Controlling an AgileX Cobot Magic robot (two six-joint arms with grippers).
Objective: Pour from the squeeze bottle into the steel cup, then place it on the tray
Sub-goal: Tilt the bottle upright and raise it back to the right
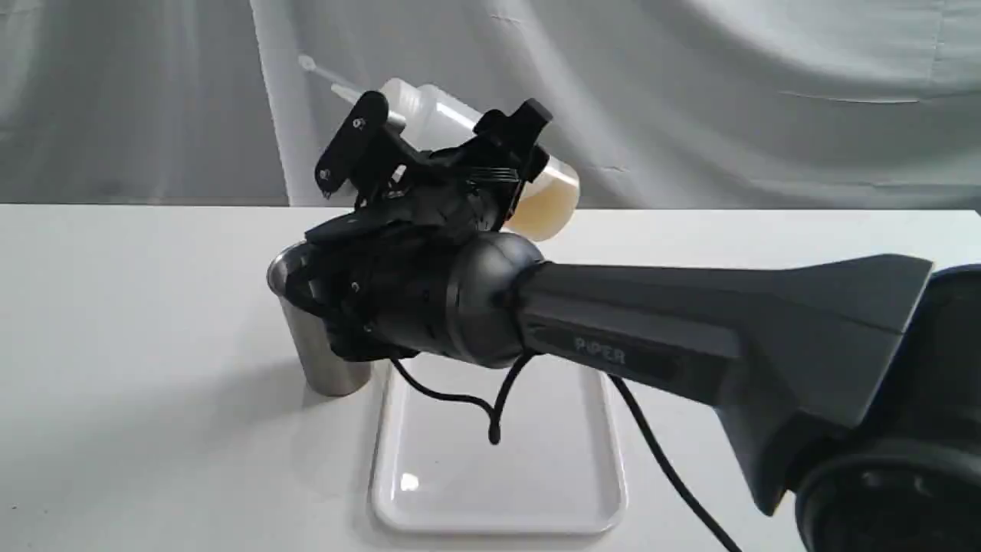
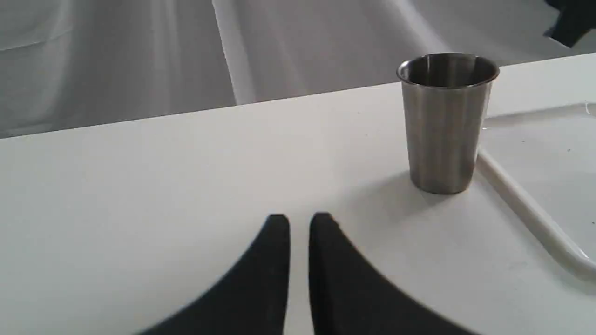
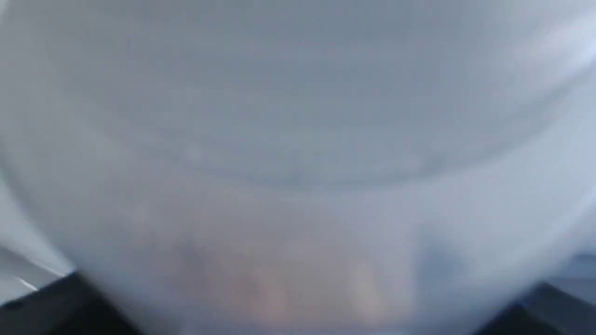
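Observation:
My right gripper (image 1: 441, 142) is shut on the squeeze bottle (image 1: 429, 115) and holds it in the air, above and behind the steel cup (image 1: 322, 353). The bottle is tilted, with its nozzle (image 1: 337, 88) pointing up to the left. Its amber liquid (image 1: 544, 203) has pooled at the lower base end. The right wrist view shows only the blurred bottle (image 3: 298, 139) between dark fingers (image 3: 60, 307). The cup (image 2: 444, 125) stands upright at the tray's (image 1: 498, 525) far left corner. My left gripper (image 2: 299, 223) hovers well above the table, short of the cup, shut and holding nothing.
The white table (image 1: 115, 307) ends at a grey curtain (image 1: 690, 92) behind. My right arm (image 1: 690, 337) reaches in from the right, crossing above the tray, and its black cable (image 1: 490, 414) dangles over the tray surface. The tray rim (image 2: 526, 204) runs right beside the cup.

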